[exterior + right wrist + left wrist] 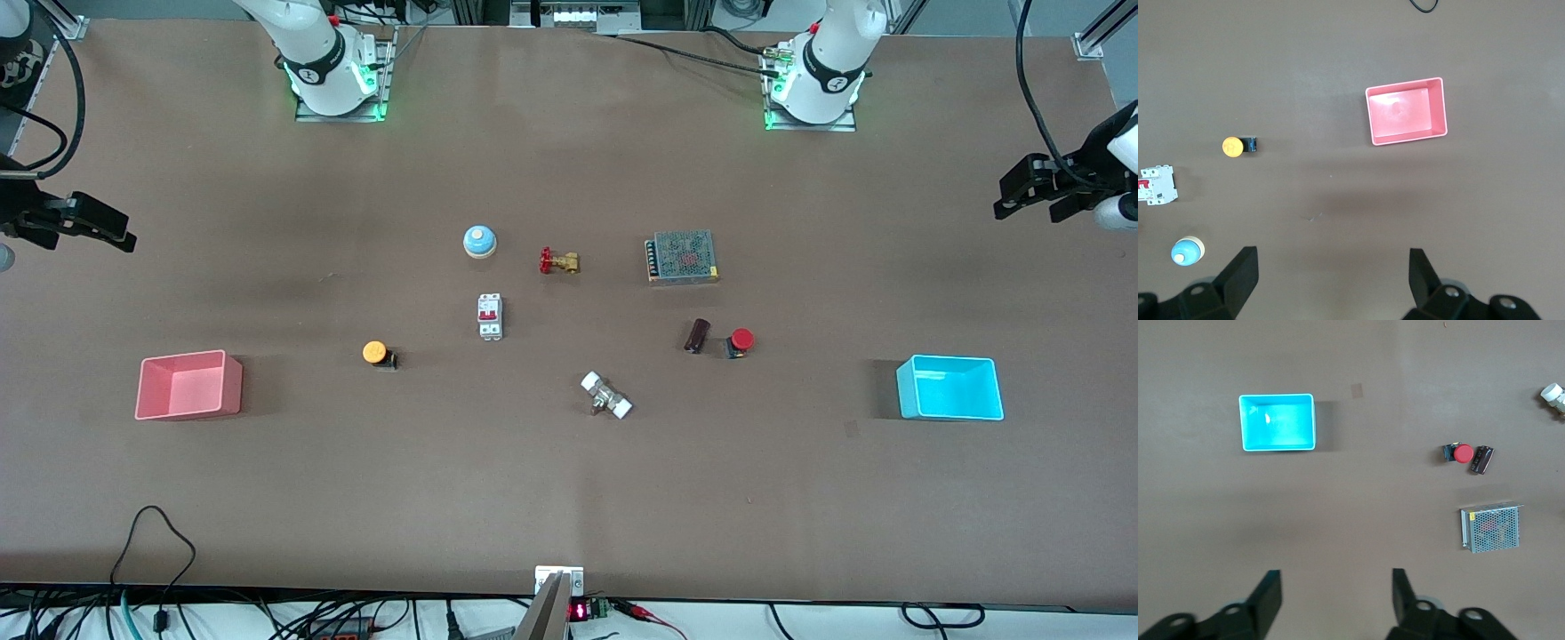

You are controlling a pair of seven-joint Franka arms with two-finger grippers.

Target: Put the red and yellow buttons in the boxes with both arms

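Nothing placed yet: red button [740, 340] and yellow button [376, 353] on the counter [569, 498], pink box [188, 385] and cyan box [949, 388] empty. Left claw [1337, 595] and right claw [1333, 275] hovering spread apart, clamped on nothing

Red button [740, 340], yellow button [377, 353], seemingly tipped, outside boxes [188, 385].

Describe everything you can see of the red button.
The red button is a small push-button with a round, glossy red mushroom cap on a black base that looks plastic. It lies tipped on its side on the brown table, close beside a dark brown cylinder, apparently not touching it. It is nearer the front camera than the mesh-covered metal box. No gripper touches it.
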